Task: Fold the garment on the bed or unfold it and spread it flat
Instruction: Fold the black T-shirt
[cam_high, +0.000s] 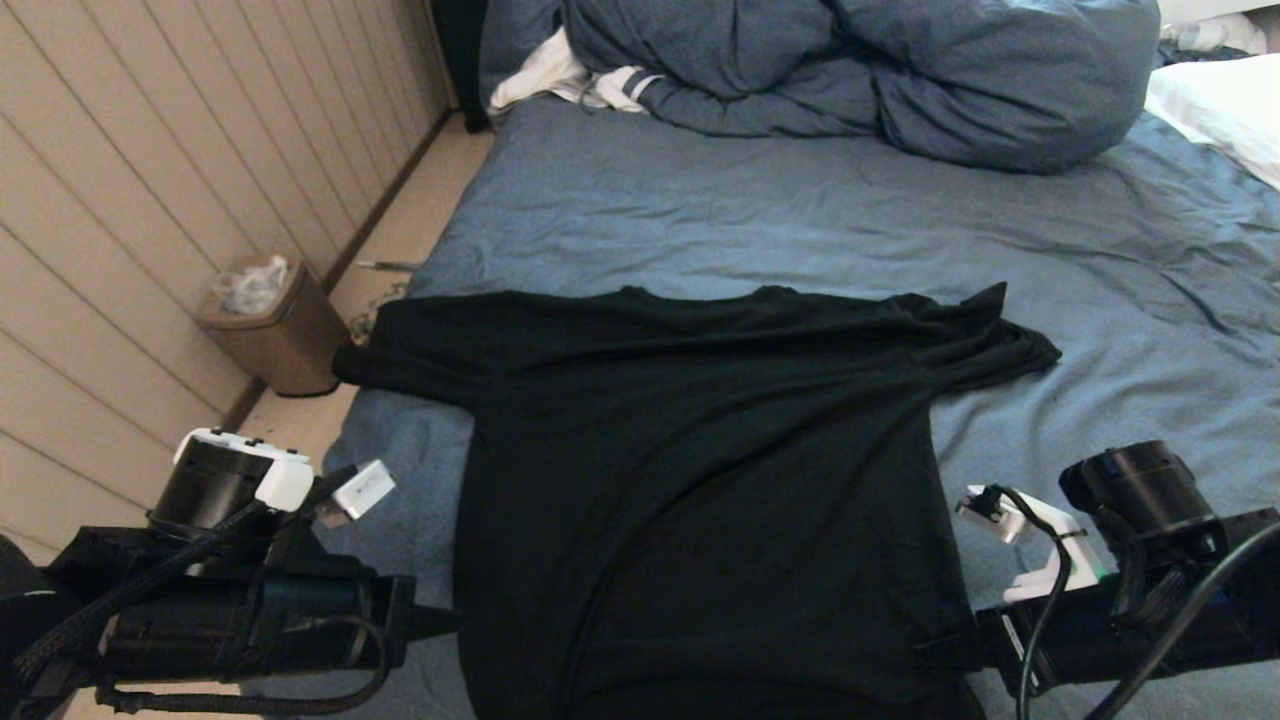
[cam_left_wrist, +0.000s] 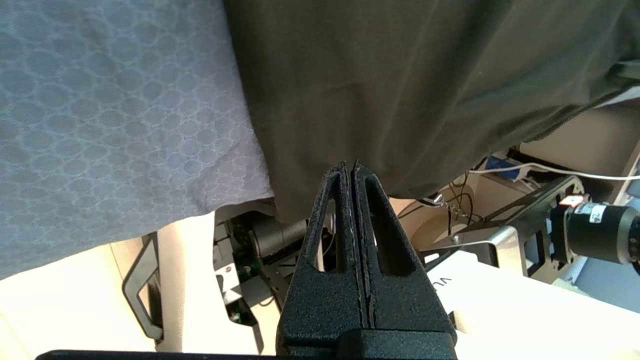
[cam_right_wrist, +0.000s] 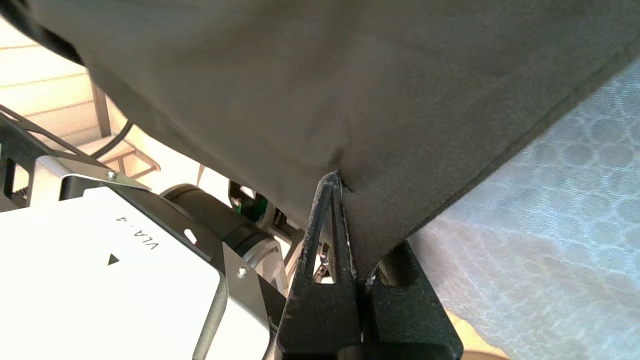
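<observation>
Head view: a black T-shirt (cam_high: 700, 480) lies plain side up on the blue-sheeted bed (cam_high: 700, 200), hem nearest the robot. Left wrist view: the left gripper (cam_left_wrist: 351, 167), closed, holds nothing. Right wrist view: the right gripper (cam_right_wrist: 342, 187) clamps the opposite hem corner. Soft and light, the cloth likely sags; hem corners suit gripping.

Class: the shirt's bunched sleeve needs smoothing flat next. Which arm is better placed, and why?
The right. The crumpled sleeve lies on the right side of the shirt, nearer the right tool than the left tool. The right tool is shut on the hem, so it must probably let go first.
</observation>
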